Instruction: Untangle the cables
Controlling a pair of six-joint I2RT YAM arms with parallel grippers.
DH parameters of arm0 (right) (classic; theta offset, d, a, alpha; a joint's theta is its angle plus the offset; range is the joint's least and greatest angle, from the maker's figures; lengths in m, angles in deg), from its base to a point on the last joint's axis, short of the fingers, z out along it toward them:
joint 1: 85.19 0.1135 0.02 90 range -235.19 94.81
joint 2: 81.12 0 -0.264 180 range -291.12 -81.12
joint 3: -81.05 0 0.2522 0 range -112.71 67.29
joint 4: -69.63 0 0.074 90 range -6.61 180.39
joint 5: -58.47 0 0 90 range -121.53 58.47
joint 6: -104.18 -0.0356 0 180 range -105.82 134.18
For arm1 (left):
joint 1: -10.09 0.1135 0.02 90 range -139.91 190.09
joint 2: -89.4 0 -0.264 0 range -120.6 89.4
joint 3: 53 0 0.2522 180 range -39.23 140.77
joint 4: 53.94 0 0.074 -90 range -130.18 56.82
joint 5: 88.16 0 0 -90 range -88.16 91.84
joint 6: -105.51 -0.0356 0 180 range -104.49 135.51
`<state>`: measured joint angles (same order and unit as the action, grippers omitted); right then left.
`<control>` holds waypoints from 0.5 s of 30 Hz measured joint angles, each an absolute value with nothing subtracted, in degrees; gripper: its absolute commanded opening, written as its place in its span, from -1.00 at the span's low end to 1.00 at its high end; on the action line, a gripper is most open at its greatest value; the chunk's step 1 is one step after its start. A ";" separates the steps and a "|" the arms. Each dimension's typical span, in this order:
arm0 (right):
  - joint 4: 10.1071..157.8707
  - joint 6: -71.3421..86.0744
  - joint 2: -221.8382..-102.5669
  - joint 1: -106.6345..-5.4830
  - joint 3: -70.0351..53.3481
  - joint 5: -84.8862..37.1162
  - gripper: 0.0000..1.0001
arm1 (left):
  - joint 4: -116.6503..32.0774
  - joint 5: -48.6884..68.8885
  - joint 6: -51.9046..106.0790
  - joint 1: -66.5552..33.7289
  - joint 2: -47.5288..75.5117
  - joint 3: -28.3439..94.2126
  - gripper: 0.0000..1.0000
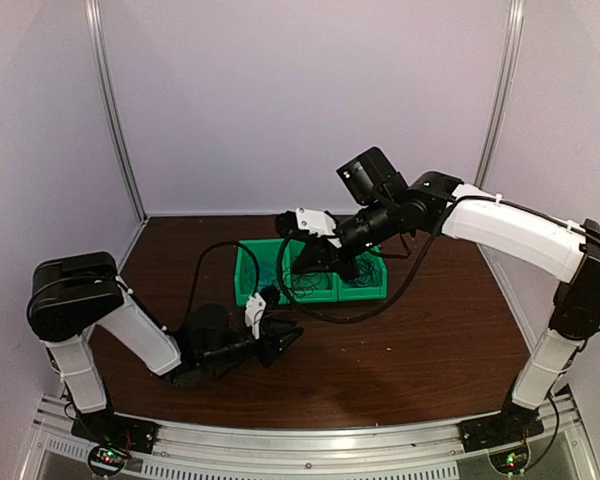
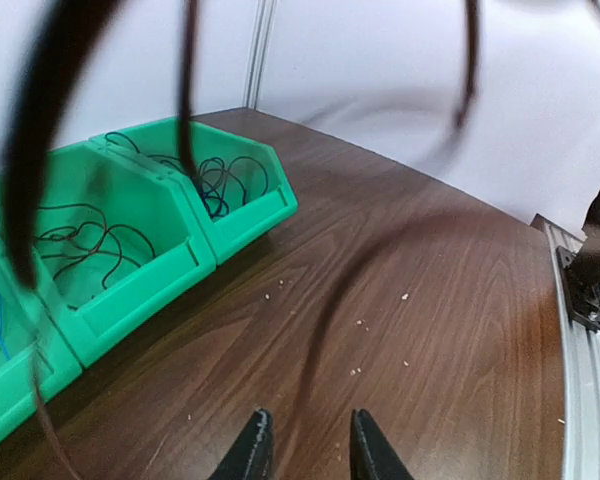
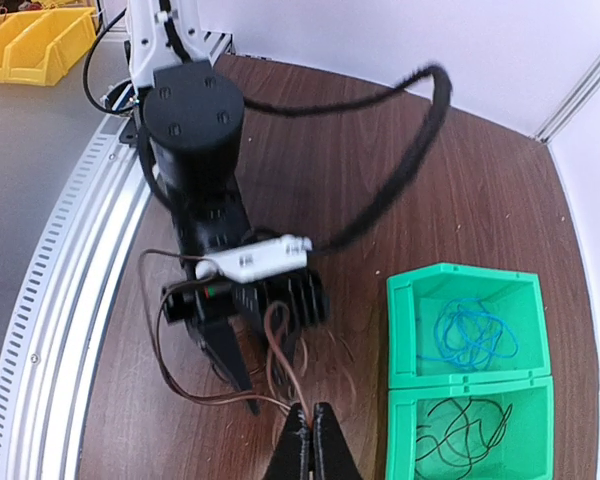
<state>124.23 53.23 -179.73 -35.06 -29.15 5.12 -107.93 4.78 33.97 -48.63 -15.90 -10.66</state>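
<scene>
My right gripper point(image 3: 308, 425) is shut on thin brown cables point(image 3: 276, 320). They loop down from its tips onto the table and around the fingers point(image 3: 221, 341) of my left gripper. In the top view the right gripper point(image 1: 298, 268) hangs over the near left side of the green bins point(image 1: 248, 272). My left gripper point(image 1: 285, 338) lies low on the table in front of the bins. Its jaws point(image 2: 305, 445) are open with a thin brown cable between them. A blue cable point(image 3: 470, 335) and black cables point(image 3: 460, 430) lie in separate bin compartments.
The green bins point(image 2: 205, 255) stand to the left in the left wrist view, with black cables point(image 2: 220, 180) inside. The right arm's thick black cable point(image 1: 380, 295) sags in the air in front of the bins. Yellow bins point(image 3: 30, 45) sit beyond the table rail.
</scene>
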 measured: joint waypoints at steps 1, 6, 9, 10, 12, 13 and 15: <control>124.15 53.01 -179.16 -35.34 -27.75 5.14 -1.00 | -108.43 4.82 34.77 -48.63 -14.52 -12.43 -0.43; 123.18 52.05 -177.22 -36.72 -22.14 5.82 -1.00 | -109.52 3.73 38.12 -48.63 -2.61 -21.39 0.05; 122.31 51.20 -176.10 -36.98 -19.10 6.45 -1.00 | -107.47 1.52 39.54 -48.63 3.18 -22.11 0.17; 122.20 50.91 -175.82 -37.05 -18.42 6.91 -1.00 | -106.51 0.87 39.63 -48.63 4.41 -21.78 0.19; 121.68 50.15 -175.18 -37.07 -17.48 7.63 -1.00 | -104.43 -0.10 39.52 -48.63 5.22 -20.41 0.20; 121.52 49.86 -174.94 -37.07 -17.28 7.91 -1.00 | -103.75 -0.07 39.39 -48.63 4.95 -19.84 0.20; 121.06 49.45 -174.29 -37.07 -17.07 8.57 -1.00 | -102.70 0.82 38.75 -48.61 3.42 -18.33 0.22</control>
